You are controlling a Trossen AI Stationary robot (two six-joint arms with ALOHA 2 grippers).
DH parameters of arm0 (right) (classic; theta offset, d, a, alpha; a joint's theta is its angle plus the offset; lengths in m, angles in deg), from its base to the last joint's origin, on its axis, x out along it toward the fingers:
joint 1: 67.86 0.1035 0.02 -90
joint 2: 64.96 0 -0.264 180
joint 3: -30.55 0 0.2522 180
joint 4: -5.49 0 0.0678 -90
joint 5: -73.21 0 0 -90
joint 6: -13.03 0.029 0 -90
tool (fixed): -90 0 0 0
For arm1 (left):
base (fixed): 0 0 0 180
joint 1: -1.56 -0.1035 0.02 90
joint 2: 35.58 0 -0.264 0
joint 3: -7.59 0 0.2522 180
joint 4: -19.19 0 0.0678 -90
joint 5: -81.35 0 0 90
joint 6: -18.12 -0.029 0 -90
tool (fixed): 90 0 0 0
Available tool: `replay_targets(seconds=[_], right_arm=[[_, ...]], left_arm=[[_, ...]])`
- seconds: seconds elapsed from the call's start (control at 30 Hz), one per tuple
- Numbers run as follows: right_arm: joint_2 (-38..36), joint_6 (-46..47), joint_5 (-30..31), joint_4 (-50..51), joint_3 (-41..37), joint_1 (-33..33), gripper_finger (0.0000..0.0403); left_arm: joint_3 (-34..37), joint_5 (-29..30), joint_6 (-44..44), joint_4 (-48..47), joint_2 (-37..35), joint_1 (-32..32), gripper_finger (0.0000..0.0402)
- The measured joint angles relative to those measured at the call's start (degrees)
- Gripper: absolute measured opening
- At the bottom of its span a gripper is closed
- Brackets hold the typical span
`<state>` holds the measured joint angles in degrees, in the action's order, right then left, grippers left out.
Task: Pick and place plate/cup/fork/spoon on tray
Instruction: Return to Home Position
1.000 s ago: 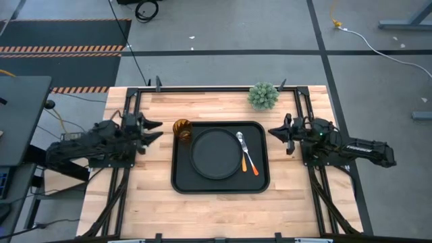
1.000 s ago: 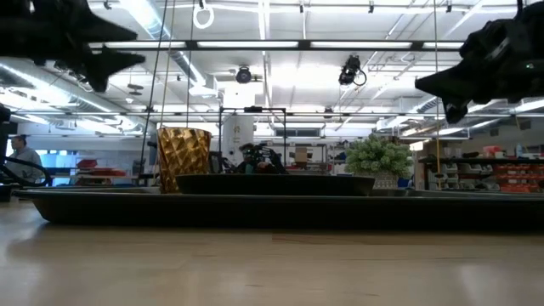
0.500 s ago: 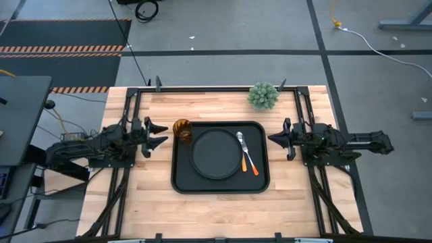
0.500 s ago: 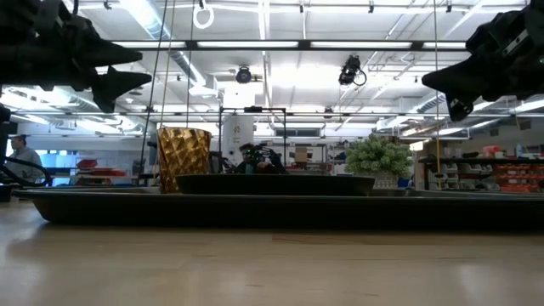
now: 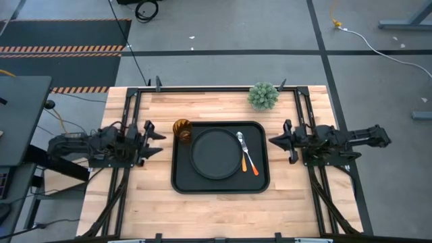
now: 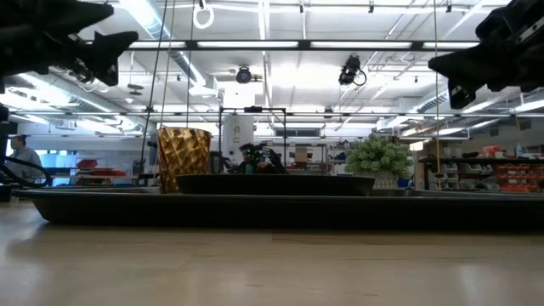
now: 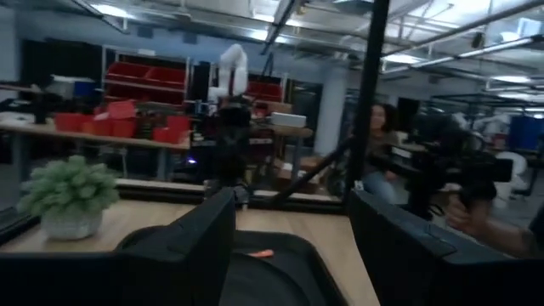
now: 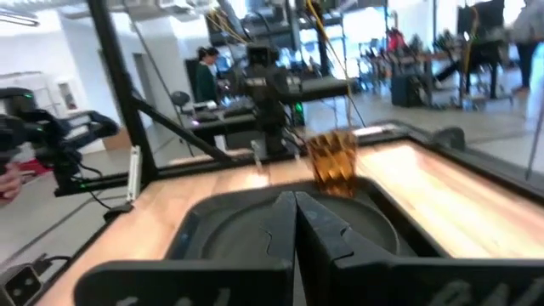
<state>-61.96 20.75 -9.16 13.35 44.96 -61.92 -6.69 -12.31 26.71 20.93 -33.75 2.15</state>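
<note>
Looks basically done: the plate (image 5: 215,154) sits mid-tray (image 5: 182,182), fork (image 5: 244,160) and spoon (image 5: 247,152) crossed at its 3 o'clock, cup (image 5: 182,129) at 10 o'clock. Left gripper (image 5: 154,132) hangs spread and empty, right gripper (image 5: 273,141) pinched on nothing, both off the tray.

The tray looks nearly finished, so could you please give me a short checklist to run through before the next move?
1. Plate lies flat inside the tray: ok.
2. Fork and spoon lie on the tray, right of the plate, crossing each other: ok.
3. Cup upright at the tray's far left corner; fully inside the rim or on it: cannot tell.
4. Left gripper open, holding nothing, left of the tray: ok.
5. Right gripper shut, holding nothing, right of the tray: ok.
6. Plant stands off the tray, beyond its far right corner: ok.
</note>
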Motion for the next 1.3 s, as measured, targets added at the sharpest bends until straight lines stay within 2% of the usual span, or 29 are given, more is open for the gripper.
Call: replay_targets(seconds=[0.23, 0.4, 0.57, 0.67, 0.93, 1.13, 1.3], right_arm=[[0.0, -0.5, 4.5, 0.4, 0.0, 3.0, 0.0009], [0.0, -0.4, 4.5, 2.5, 0.0, 3.3, 0.0009], [0.2, -1.0, 4.3, 3.8, 0.0, 3.3, 0.0009], [0.2, -2.0, 4.3, 3.8, 0.0, 3.3, 0.0009], [0.2, -4.3, 4.3, 3.8, 0.0, 3.3, 0.0009], [0.3, 4.4, 4.3, 3.6, 0.0, 3.3, 0.0009], [0.3, 5.7, 4.2, 3.4, 0.0, 3.3, 0.0009]], left_arm=[[0.0, 8.7, -2.0, -1.7, 0.0, 6.2, 0.0233], [0.0, 9.7, -8.3, -2.2, 0.0, 7.3, 0.0233], [0.0, 11.5, -14.1, -6.8, 0.0, 7.3, 0.0233], [0.1, 14.0, -13.6, -11.9, 0.1, 7.3, 0.0233], [0.1, 15.2, -12.3, -12.4, 1.2, 7.2, 0.0233], [0.1, 15.4, -10.3, -12.0, 1.2, 7.2, 0.0233], [0.1, 15.7, -9.2, -10.1, 1.2, 7.2, 0.0233]])
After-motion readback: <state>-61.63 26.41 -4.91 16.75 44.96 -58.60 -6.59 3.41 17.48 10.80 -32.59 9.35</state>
